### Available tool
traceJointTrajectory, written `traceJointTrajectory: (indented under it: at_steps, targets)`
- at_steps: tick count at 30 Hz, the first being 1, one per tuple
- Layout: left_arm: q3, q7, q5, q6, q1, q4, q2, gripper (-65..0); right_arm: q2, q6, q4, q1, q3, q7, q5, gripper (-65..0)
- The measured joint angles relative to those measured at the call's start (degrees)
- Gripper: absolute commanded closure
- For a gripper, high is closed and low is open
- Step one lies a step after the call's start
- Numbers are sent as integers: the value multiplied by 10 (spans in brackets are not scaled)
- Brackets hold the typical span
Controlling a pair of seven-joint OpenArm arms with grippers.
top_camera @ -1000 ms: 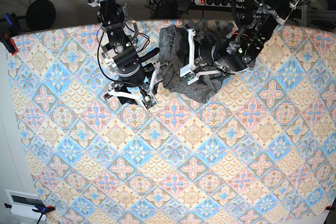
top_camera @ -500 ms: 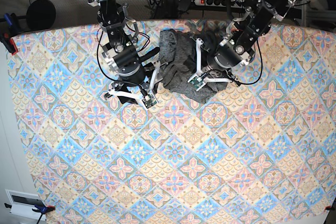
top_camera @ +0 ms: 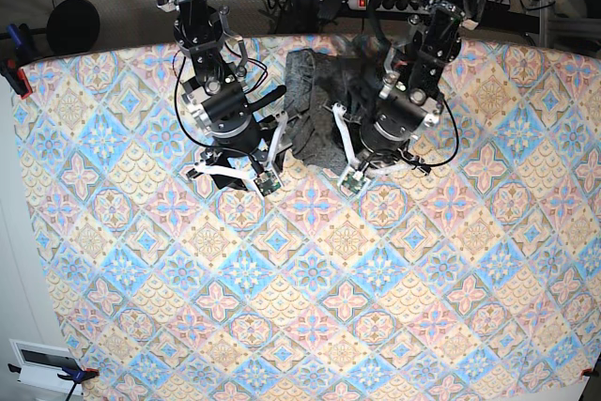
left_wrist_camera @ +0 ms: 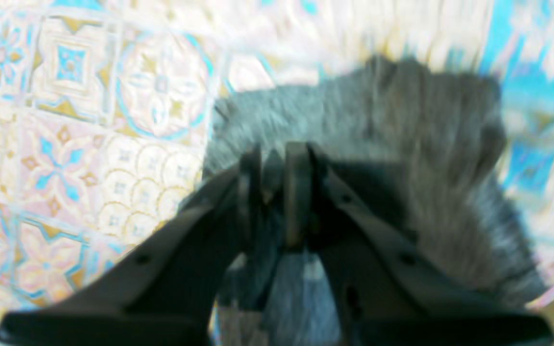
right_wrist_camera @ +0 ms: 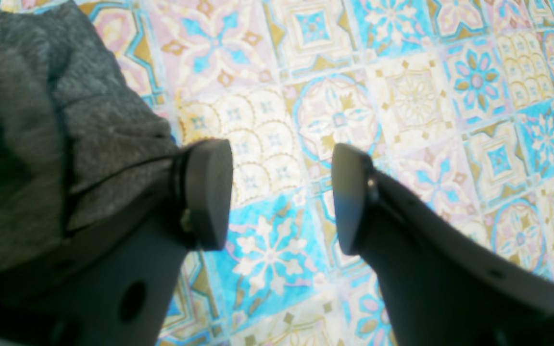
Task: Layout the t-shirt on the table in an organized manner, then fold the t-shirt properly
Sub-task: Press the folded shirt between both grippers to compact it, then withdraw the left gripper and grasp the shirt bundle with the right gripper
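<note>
The dark-grey t-shirt (top_camera: 315, 105) lies bunched at the table's (top_camera: 310, 326) far middle edge. In the base view my left gripper (top_camera: 371, 152) hangs over the shirt's near right part. The blurred left wrist view shows that gripper (left_wrist_camera: 274, 161) shut on a fold of the t-shirt (left_wrist_camera: 402, 144), with grey knit between its fingers. My right gripper (top_camera: 246, 143) stands just left of the pile. In the right wrist view the gripper (right_wrist_camera: 282, 192) is open over bare patterned cloth, and the t-shirt (right_wrist_camera: 41, 120) lies beside its left finger (right_wrist_camera: 209, 192).
Cables and a power strip (top_camera: 394, 2) lie behind the table's far edge. A round black object (top_camera: 73, 25) sits at the back left and clamps (top_camera: 14, 72) grip the left edge. A white device (top_camera: 42, 363) is at the front left corner.
The left arm has swung from the right towards the front of the pile, and the shirt's right part has shifted with it. The right arm has stayed still.
</note>
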Motion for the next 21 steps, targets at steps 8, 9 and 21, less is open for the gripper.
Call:
traceJointTrajectory:
  at_steps: [8, 9, 21]
  targets:
    - [-159, 15, -171, -2, 1, 26, 5, -92, 0, 0, 0, -2, -2, 0, 0, -313]
    - [-195, 32, -198, -2, 1, 26, 5, -92, 0, 0, 1, -3, -2, 0, 0, -313]
    - [-424, 37, -357, 0, 5, 24, -20, -91, 4, 0, 4, -34, -233, 23, 0, -313]
